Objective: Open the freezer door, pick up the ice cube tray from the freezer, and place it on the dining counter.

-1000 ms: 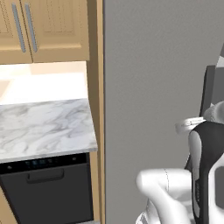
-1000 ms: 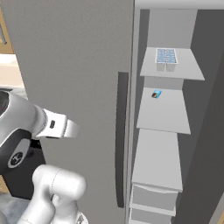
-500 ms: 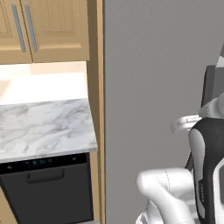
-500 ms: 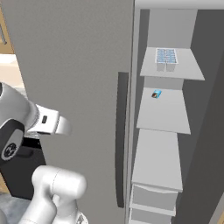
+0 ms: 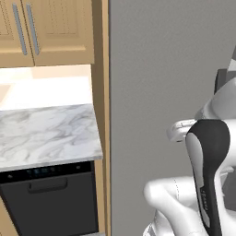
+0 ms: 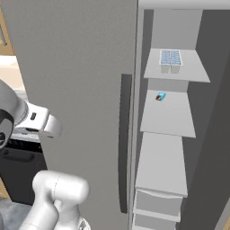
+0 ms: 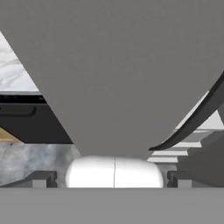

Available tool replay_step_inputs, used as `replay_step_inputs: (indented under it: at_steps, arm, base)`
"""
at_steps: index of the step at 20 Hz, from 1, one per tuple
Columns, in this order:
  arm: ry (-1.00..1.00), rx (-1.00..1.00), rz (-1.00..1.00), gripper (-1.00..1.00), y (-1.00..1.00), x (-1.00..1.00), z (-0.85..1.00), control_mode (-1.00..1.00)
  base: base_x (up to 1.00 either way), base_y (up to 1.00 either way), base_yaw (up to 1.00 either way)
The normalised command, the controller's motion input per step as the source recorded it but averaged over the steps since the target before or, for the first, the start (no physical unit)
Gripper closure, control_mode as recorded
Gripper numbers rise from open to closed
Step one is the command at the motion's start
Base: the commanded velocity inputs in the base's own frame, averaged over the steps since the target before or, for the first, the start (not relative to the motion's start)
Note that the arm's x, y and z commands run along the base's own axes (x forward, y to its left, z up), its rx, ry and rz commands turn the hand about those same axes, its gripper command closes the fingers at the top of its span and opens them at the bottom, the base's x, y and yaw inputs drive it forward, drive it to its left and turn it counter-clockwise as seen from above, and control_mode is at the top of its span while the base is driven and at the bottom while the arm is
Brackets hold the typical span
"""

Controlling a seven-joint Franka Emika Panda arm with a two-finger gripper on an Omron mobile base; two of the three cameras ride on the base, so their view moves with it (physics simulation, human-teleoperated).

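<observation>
Freezer (image 6: 188,134) stands open. Ice cube tray (image 6: 170,57) lies flat on the top shelf (image 6: 191,72), long axis running back into the compartment. Gripper (image 7: 111,179) in hand view: fingertips (image 7: 39,179) set wide apart, nothing between them, facing the plain grey door (image 7: 118,74) with its dark curved handle (image 7: 197,118).
</observation>
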Motion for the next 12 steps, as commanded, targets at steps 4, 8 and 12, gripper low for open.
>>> replay_step_inputs:
  at_steps: [4,8,12]
  arm:
    - [0.03,0.0,0.0,-1.0,0.0,0.0,0.02,-1.0]
    - [0.0,0.0,0.0,-1.0,0.0,0.0,0.0,-1.0]
    - [0.0,0.01,0.01,-1.0,-0.04,-0.06,0.0,1.0]
  base:
    - [0.0,0.0,0.0]
    - [0.0,0.0,0.0]
    - [-0.05,-0.03,0.01]
